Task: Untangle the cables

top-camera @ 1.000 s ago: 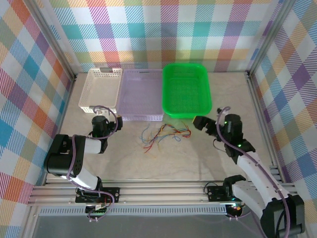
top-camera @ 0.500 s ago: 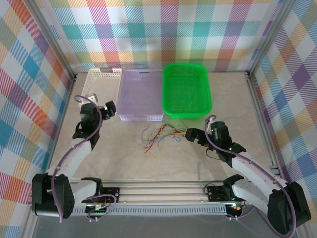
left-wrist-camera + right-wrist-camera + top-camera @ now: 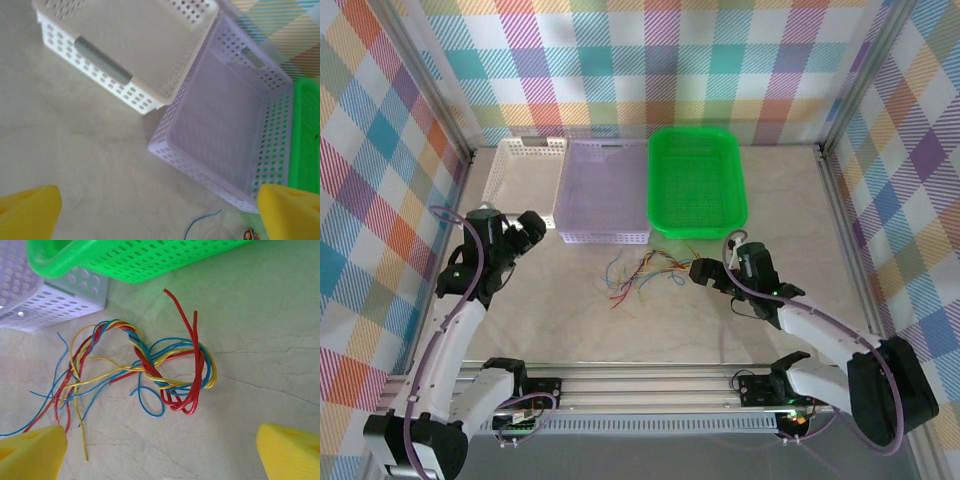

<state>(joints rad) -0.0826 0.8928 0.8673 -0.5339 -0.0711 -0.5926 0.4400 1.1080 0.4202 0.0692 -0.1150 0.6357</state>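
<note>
Yellow pads (image 3: 30,452) on the right gripper (image 3: 702,271) are sitting spread about as wide as they go with nothing between them, so it's holding zilch right now. It's hanging low over the table (image 3: 620,325), just out from the front of the green basket, and it's pointing back along that basket's front. The left gripper (image 3: 531,224) is hanging higher up on the other side. Its jaws are gaping wide with nothing gripped, and it's hovering just off the lilac basket's front left corner.

The cables (image 3: 650,271) are lying loose on the table just in front of the lilac basket, more toward its right end. They're sitting between the two grippers and way nearer the right one.

In the right wrist view, red, yellow and blue strands are twisting round each other into a braid through the middle of the bunch. A red loop (image 3: 192,390) is curling at the end farthest from the lilac basket. One red end (image 3: 175,305) is poking up toward the green basket (image 3: 695,228). The loose tails (image 3: 70,390) are fanning out in front of the lilac basket's front wall.

Farther back, the white basket (image 3: 535,143) is sitting right beside the lilac basket's left side, and the green one is sitting right up against its right side. A plaid backdrop (image 3: 640,60) is rising behind the lilac basket.
</note>
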